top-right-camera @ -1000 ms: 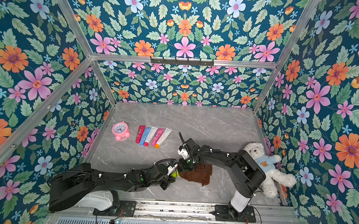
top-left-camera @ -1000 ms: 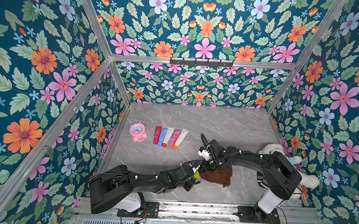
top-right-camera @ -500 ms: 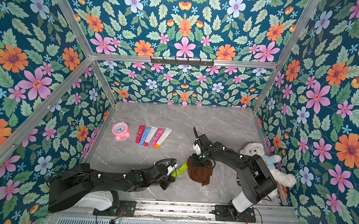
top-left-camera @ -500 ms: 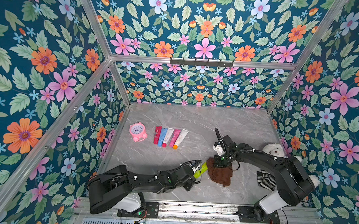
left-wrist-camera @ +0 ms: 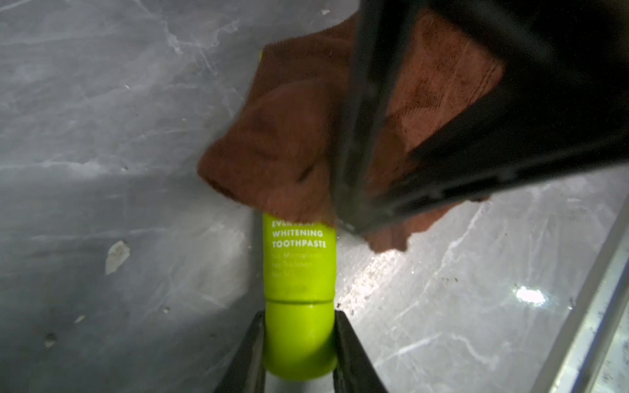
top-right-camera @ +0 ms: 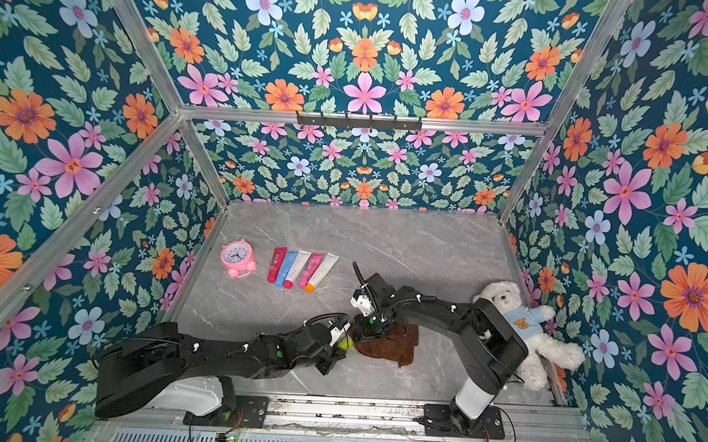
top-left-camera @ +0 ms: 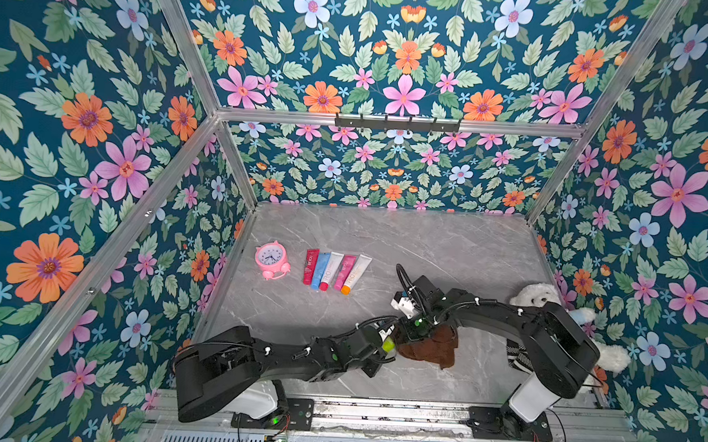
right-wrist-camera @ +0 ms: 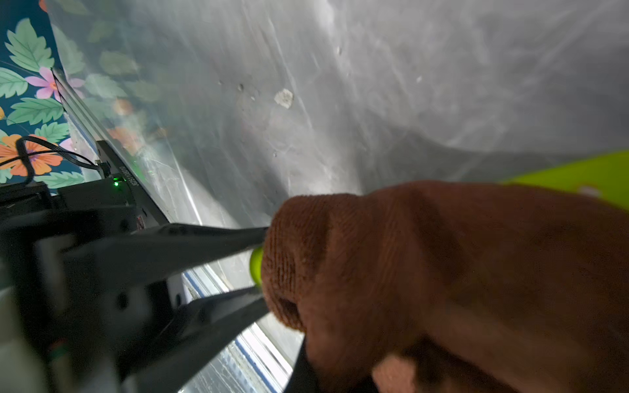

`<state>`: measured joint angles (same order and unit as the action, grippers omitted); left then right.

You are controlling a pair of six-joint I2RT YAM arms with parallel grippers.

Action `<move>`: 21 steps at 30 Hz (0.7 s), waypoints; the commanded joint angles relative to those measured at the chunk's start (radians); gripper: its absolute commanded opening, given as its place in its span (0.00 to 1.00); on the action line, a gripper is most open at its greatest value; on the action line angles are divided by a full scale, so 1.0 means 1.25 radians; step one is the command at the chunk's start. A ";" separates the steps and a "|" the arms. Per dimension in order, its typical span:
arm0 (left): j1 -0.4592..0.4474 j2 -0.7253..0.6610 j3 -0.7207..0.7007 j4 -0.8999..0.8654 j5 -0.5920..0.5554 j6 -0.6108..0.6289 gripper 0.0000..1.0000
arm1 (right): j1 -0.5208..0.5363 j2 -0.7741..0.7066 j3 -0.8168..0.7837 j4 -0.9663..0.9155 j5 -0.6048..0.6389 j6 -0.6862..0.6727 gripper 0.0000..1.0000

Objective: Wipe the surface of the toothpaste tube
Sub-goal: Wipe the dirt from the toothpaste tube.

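The left hand pinches the lime-green toothpaste tube at its cap end, one finger on each side of the cap. The tube points away from that hand, near the front edge of the surface and about midway along it. I cannot tell whether the tube rests on the surface.

A brown cloth is draped over the tube's far part, hiding all but the printed stretch next to the cap. The right hand is pressed together on this cloth, directly above the tube.

Toward the left edge stand a pink alarm clock and a row of five tubes. A white teddy bear lies against the right edge.
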<state>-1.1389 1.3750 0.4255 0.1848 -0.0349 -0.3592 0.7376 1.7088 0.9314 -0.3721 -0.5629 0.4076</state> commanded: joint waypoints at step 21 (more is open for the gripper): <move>-0.001 0.004 0.006 0.017 -0.006 0.000 0.00 | -0.175 0.062 0.002 -0.101 0.210 -0.083 0.00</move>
<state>-1.1385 1.3773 0.4282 0.2081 -0.0525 -0.3611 0.5446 1.7786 0.9360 -0.4538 -0.5941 0.3145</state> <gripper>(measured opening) 0.303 0.078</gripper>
